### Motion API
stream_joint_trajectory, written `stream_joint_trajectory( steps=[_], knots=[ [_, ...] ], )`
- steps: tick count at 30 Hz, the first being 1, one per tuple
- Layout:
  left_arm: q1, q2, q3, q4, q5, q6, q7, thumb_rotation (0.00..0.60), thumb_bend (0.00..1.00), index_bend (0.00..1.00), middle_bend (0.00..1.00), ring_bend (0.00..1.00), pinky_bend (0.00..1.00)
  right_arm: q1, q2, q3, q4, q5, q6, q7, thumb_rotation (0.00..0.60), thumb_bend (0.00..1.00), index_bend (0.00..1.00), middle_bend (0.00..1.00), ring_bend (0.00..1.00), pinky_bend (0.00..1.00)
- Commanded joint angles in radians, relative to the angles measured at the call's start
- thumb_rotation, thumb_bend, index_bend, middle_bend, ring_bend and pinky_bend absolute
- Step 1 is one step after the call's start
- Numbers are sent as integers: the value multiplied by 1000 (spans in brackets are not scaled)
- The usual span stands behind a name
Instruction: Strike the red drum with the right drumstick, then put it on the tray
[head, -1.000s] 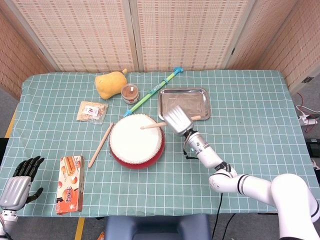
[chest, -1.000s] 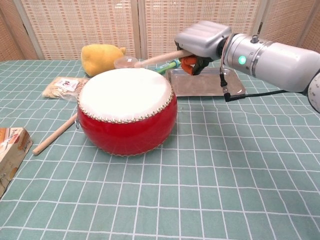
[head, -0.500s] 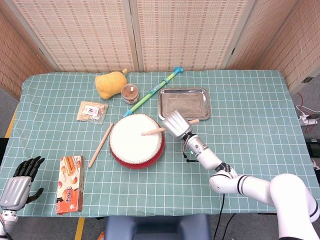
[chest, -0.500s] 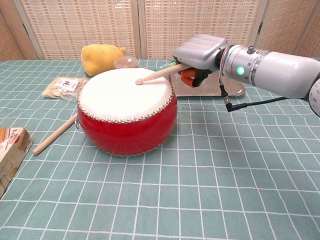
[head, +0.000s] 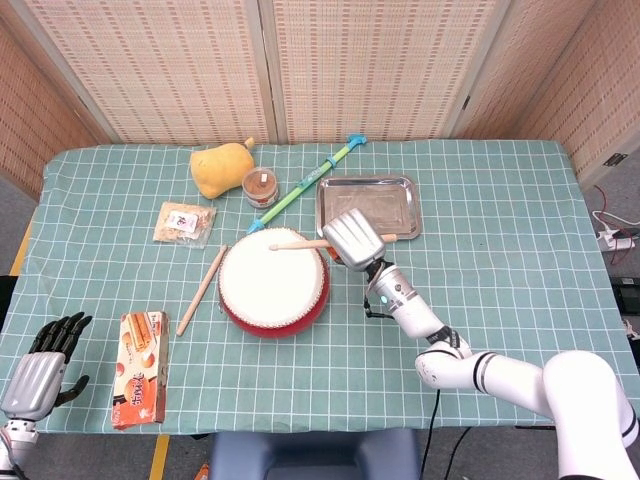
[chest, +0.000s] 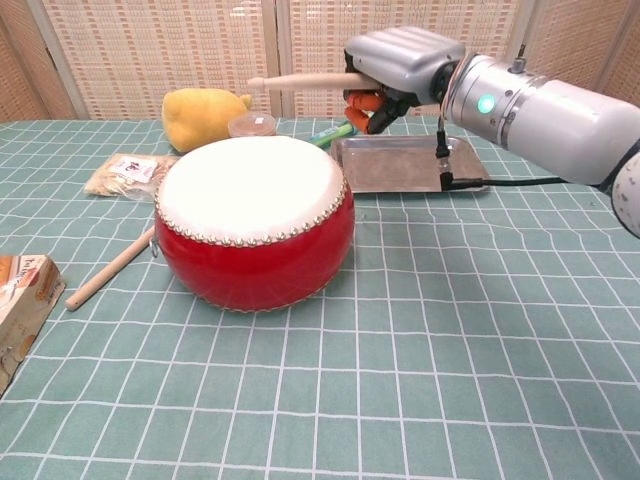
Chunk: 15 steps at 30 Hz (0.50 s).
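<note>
The right hand (chest: 398, 62) holds the drumstick (chest: 305, 82) level in open air above the drum (chest: 253, 222), clear of its skin. Just behind the hand, the tray (head: 366, 207) lies bare and open from above. A green stick (head: 303, 185) slants along the tray's left side, near a small jar (head: 261, 186).

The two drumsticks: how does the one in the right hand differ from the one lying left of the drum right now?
The held drumstick is gripped by the right hand and hangs roughly level in the air above the red drum; the spare drumstick lies flat on the tablecloth, untouched. The held one points across the drumhead, the spare runs alongside the drum's left. Both are plain light wood.
</note>
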Motion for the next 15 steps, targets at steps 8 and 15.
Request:
stream_joint_trajectory(
  steps=[8,15],
  knots=[
    [3,1,0,0,-5,0,0,600,243,50,23,0,25,10,-1,-39,11,27,-79,-160,600,580,1000,962,1000,1000],
    [0,3,-1,-2,0,1,2,600,244,49,22,0,26,-33,18,27,5,68,-22,-30,600,580,1000,962,1000,1000]
  ],
)
